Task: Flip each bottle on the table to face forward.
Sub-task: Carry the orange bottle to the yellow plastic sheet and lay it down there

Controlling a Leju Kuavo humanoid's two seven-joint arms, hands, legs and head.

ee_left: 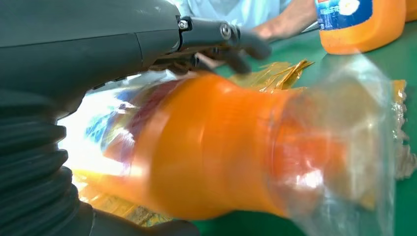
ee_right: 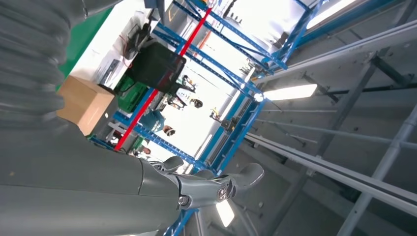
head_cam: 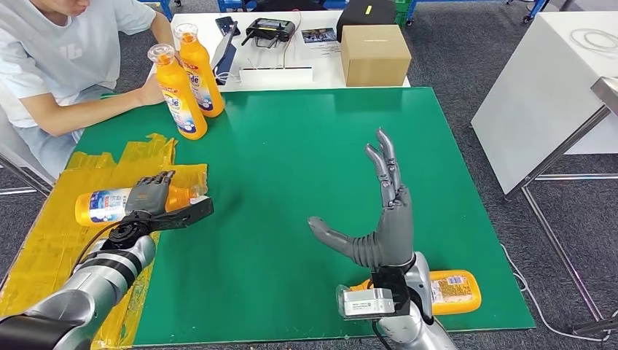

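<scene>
Left robot hand (head_cam: 157,200) is open over a lying orange bottle (head_cam: 109,205) at the left edge of the desk (head_cam: 291,160), over the yellow tape patch (head_cam: 146,157). Fingers over the top of the body, thumb pointing toward the cap end. Bottle's long axis runs left to right across the desk, cap toward the middle; label partly visible at the base end. The left wrist view shows the clear cap (ee_left: 344,147) and orange shoulder close up, blurred.

Right robot hand (head_cam: 382,211) is raised, fingers apart and pointing up, holding nothing. A second lying bottle (head_cam: 452,290) rests at the near right edge, just behind that wrist, long axis also left to right; the right arm is clearly the nearer one for it.

Two upright bottles (head_cam: 188,80) stand at the far left corner beside a seated person (head_cam: 58,58).

Judgement: the bottle under the left hand needs a roll about its long axis, or standing up.
</scene>
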